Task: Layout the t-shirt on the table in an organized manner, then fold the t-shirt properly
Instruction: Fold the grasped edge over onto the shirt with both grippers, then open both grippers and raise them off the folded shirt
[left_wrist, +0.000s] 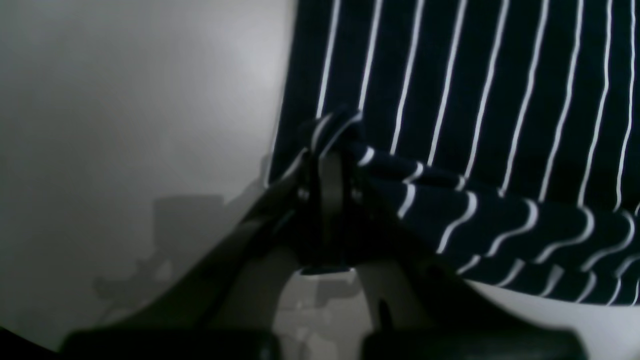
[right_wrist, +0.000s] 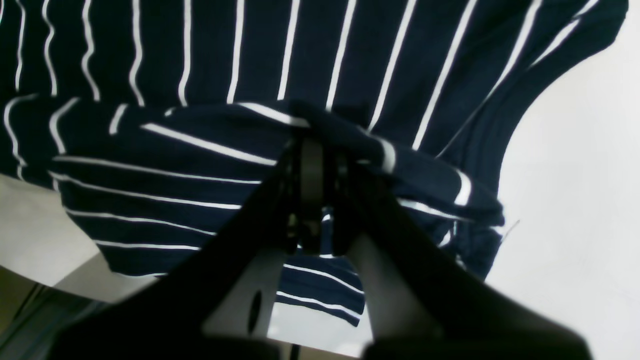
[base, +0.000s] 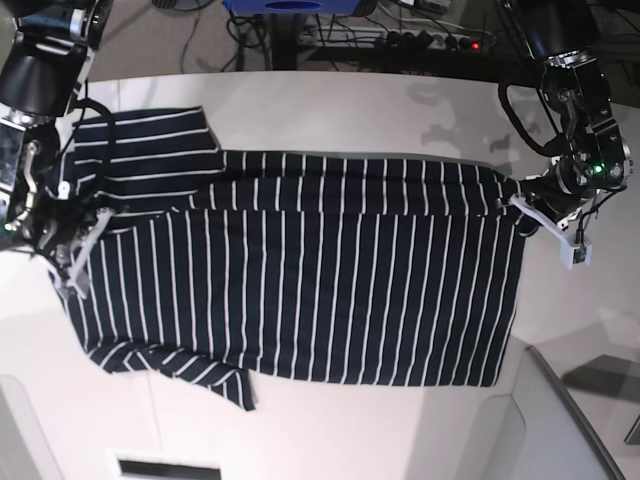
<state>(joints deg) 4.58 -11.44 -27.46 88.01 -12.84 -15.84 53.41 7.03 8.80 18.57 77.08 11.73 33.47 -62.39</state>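
The table (base: 350, 100) is broad and white, and the t-shirt (base: 300, 270) lies spread across most of its middle in the base view, stripes running near to far, the hem end at the right and the sleeves and collar end at the left. The far strip of the body looks doubled toward the near side, so this reads as a lengthwise fold in progress.

The far-left sleeve (base: 150, 145) lies fairly flat. The near-left sleeve (base: 190, 370) is crumpled and partly turned under. That corner will need smoothing before the fold can come out neat.

The left pincer (base: 520, 200), at the scene's right, is clamped tight on a bunched corner of the shirt near the far hem. In its wrist view the cloth (left_wrist: 450, 210) drapes away from the jaws in a raised fold. The right pincer (base: 85, 235), at the scene's left, is likewise closed on gathered fabric (right_wrist: 200, 175) at the shoulder end.

To do this step well, I judge both arms should travel together toward the near edge at matching pace and height. The held edge should stay taut between them, so that the fold line stays straight and square to the stripes. Lift only enough to clear the lower layer. Dragging would wrinkle it or pull the whole shirt along. Release only once the carried edge sits flat on the layer beneath.
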